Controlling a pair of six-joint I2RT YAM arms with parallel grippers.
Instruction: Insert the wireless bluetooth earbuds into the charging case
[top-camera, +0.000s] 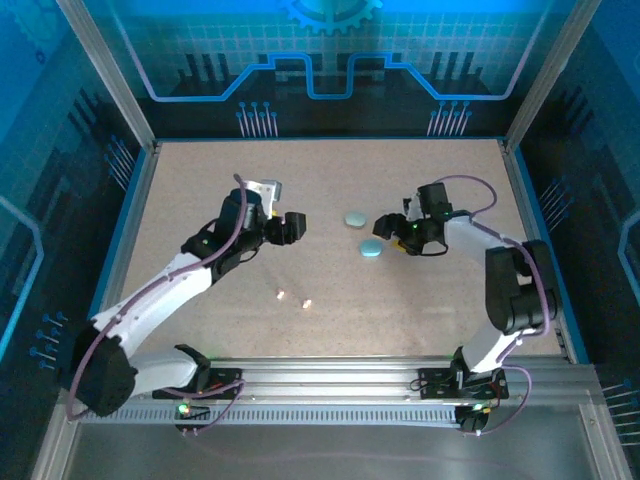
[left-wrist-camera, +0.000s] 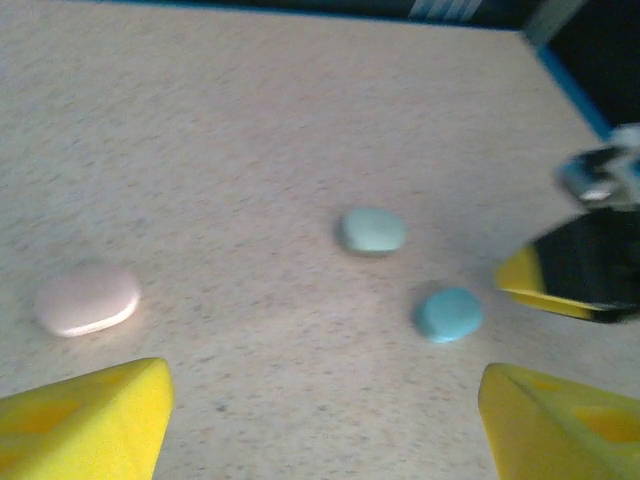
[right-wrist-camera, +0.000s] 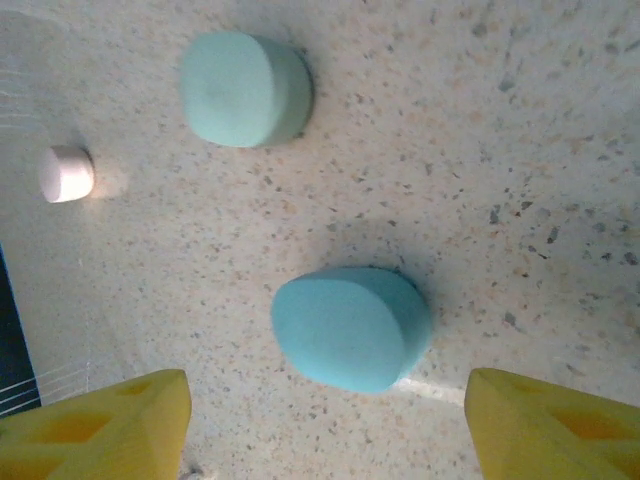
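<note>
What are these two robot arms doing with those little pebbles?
They are meant to tuck earbuds into charging cases. Right now nothing is held: the left gripper and right gripper are both open. The right gripper hangs short of a blue case, with a pale green case beyond it. Two tiny earbuds lie loose on the table, apart from the cases.

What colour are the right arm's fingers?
Yellow; the fingers show best in the right wrist view.

The left arm (top-camera: 160, 285) stretches toward 1 o'clock; the left gripper (top-camera: 291, 228) faces 3 o'clock, jaws spread. The right gripper (top-camera: 386, 226) faces 9 o'clock, jaws spread too.
</note>
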